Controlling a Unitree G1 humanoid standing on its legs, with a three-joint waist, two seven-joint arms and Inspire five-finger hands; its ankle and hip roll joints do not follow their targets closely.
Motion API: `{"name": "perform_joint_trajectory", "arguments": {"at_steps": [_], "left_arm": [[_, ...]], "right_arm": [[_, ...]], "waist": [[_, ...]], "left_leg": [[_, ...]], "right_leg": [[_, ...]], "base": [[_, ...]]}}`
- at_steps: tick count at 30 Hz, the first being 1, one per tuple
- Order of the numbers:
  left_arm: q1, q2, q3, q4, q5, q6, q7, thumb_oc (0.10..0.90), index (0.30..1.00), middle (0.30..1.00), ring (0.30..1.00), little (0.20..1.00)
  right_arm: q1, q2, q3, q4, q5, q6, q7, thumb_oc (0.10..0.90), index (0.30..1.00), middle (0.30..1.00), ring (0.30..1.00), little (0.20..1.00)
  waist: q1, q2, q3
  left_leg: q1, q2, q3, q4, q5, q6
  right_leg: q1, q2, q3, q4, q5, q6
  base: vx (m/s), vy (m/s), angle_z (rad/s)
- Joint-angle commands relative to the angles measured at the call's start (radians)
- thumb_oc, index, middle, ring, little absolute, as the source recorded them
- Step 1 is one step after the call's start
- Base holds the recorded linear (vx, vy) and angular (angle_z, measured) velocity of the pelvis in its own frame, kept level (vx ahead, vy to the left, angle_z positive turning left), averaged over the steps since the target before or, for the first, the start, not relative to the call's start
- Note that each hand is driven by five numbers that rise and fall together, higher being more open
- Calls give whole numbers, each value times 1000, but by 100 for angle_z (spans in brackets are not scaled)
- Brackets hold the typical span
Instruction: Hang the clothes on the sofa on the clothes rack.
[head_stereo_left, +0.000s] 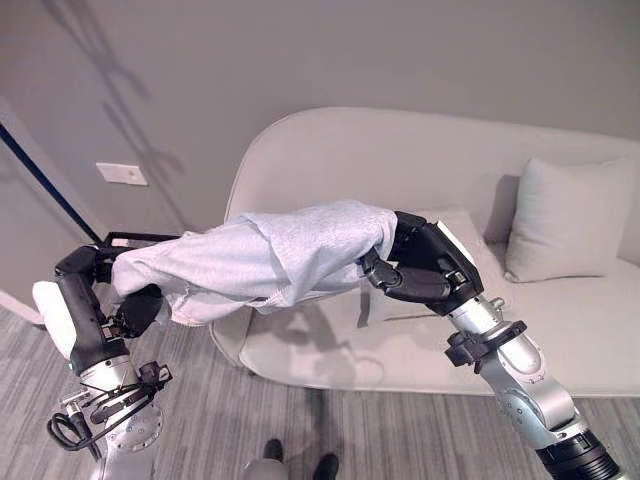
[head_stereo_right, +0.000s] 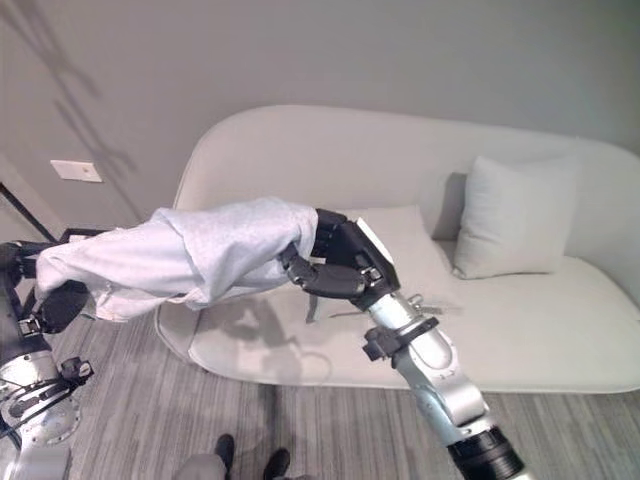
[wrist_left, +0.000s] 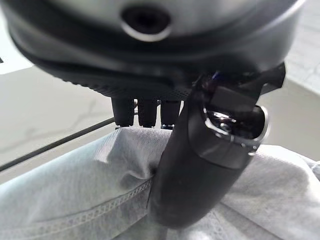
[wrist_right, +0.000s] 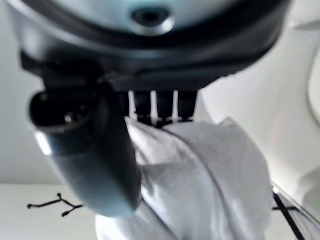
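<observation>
Grey garment (head_stereo_left: 270, 258) stretched above sofa (head_stereo_left: 420, 170) — left hand (head_stereo_left: 135, 310) and right hand (head_stereo_left: 415, 265) fingers both clamped on it.

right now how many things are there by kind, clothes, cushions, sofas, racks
clothes: 1, light grey garment held between both hands
cushions: 2, pillows
sofas: 1, sofa
racks: 1, black clothes rack, partly visible
total: 5

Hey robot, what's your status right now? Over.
Both hands, left hand and right hand, grip grey garment, stretched clear above sofa. Rack bar beside left hand.
</observation>
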Motion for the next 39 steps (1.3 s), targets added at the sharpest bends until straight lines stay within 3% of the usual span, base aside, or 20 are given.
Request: {"name": "perform_joint_trajectory", "arguments": {"at_steps": [1,4,5,6,9,11,14,16,17,18,19,22,25,27,28,30,32,35,36,39], "left_arm": [[-43,94,140,-61,-94,-29,77,400,300,300,300,300],[-58,90,126,-58,-84,-32,81,400,300,300,300,300],[-63,84,111,-57,-86,-38,80,400,300,300,300,300],[-63,83,111,-56,-86,-38,80,400,300,300,300,300],[-76,97,87,-49,-64,-40,90,400,300,300,300,300],[-80,110,70,-50,-59,-40,112,400,300,300,300,300],[-81,117,64,-48,-53,-37,126,400,300,300,300,300],[-76,117,62,-44,-52,-40,127,400,300,300,300,300],[-81,118,47,-38,-52,-38,122,400,300,300,300,300],[-86,125,12,-56,-49,-39,92,400,300,300,300,300],[-78,133,-6,-61,-31,-32,75,400,300,300,300,300],[-94,178,-14,-44,-3,-4,47,400,300,300,300,300],[-76,206,16,-57,45,21,46,400,300,300,300,300],[-65,204,28,-60,61,35,45,400,300,300,300,300],[-63,201,22,-59,68,41,40,400,300,300,300,300],[-47,190,17,-63,77,35,32,400,300,300,300,300],[-37,182,15,-71,82,37,22,400,300,300,300,300],[-53,177,-3,-70,76,44,-3,400,300,300,300,300],[-63,171,-21,-69,66,41,-14,400,300,300,300,300],[-79,170,-48,-61,56,39,-30,400,300,300,300,300]], "right_arm": [[-59,-15,-134,20,34,-125,-85,400,300,300,300,300],[-33,-14,-143,17,35,-127,-80,400,300,300,300,300],[-27,-23,-148,14,39,-125,-77,400,300,300,300,300],[-27,-24,-148,14,39,-125,-76,400,300,300,300,300],[-14,-37,-154,5,42,-123,-72,400,300,300,300,300],[-8,-47,-161,4,5,-130,-98,400,300,300,300,300],[-17,-52,-152,12,-31,-123,-124,400,300,300,300,300],[-22,-51,-146,12,-40,-117,-130,400,300,300,300,300],[-17,-51,-150,7,-54,-117,-138,400,300,300,300,300],[10,-31,-178,-7,-77,-98,-145,400,300,300,300,300],[42,-17,-205,-11,-90,-100,-154,400,300,300,300,300],[78,62,-231,-9,-155,-82,-171,400,300,300,300,300],[50,106,-197,-2,-198,-74,-183,400,300,300,300,300],[34,124,-185,1,-231,-67,-194,400,300,300,300,300],[35,128,-184,-1,-231,-65,-186,400,300,300,300,300],[30,124,-187,-5,-206,-77,-172,400,300,300,300,300],[33,117,-194,-4,-190,-83,-169,400,300,300,300,300],[43,120,-185,5,-184,-85,-155,400,300,300,300,300],[49,116,-192,9,-177,-91,-156,400,300,300,300,300],[68,116,-216,2,-179,-97,-173,400,300,300,300,300]], "waist": [[-1,13,-87],[-42,20,-88],[-65,30,-95],[-67,32,-94],[-102,63,-104],[-123,94,-111],[-128,117,-116],[-129,124,-115],[-135,129,-123],[-149,116,-128],[-145,98,-138],[-136,33,-136],[-126,10,-126],[-127,18,-127],[-139,8,-121],[-142,10,-112],[-147,3,-107],[-157,-26,-87],[-168,-50,-77],[-180,-60,-73]], "left_leg": [[-43,-25,16,-16,-29,19],[34,26,-28,-16,-78,7],[84,93,-61,-30,-76,-7],[86,94,-63,-34,-75,-9],[127,218,-120,-82,35,-52],[142,333,-125,-132,178,-107],[163,358,-166,-184,229,-141],[166,354,-194,-190,217,-145],[174,350,-206,-193,148,-141],[162,307,-188,-174,-26,-117],[162,278,-197,-177,-67,-100],[146,159,-193,-146,-131,-31],[198,60,-124,-157,-165,40],[248,34,-92,-188,-175,67],[247,8,-87,-194,-153,88],[260,-10,-88,-201,-142,108],[271,-39,-86,-201,-139,124],[299,-63,-86,-191,-154,133],[312,-80,-100,-181,-166,136],[315,-77,-120,-163,-182,129]], "right_leg": [[158,-58,11,-200,-23,183],[140,-105,-24,-191,4,191],[126,-134,-38,-186,16,199],[128,-133,-40,-185,15,199],[102,-177,-58,-152,21,218],[96,-240,-76,-107,11,254],[78,-284,-73,-63,15,280],[58,-316,-80,-28,27,286],[47,-358,-92,9,31,304],[36,-437,-89,83,37,318],[51,-462,-101,88,47,335],[84,-582,-122,158,159,379],[72,-660,-130,226,265,379],[57,-650,-135,311,225,384],[40,-590,-128,326,196,345],[-13,-441,-73,358,125,325],[-60,-336,-109,370,88,313],[-121,-283,-188,366,92,304],[-144,-258,-187,316,131,310],[-137,-237,-156,214,157,301]], "base": [[-64,60,90],[-122,147,72],[-124,176,71],[-110,202,70],[-101,315,28],[-85,535,40],[-67,442,49],[-117,385,17],[-123,507,-13],[-72,654,19],[-22,611,89],[-6,504,137],[27,484,59],[32,493,-30],[-40,406,-48],[-9,292,-24],[18,217,-20],[45,129,-24],[124,57,-1],[116,-42,37]]}}
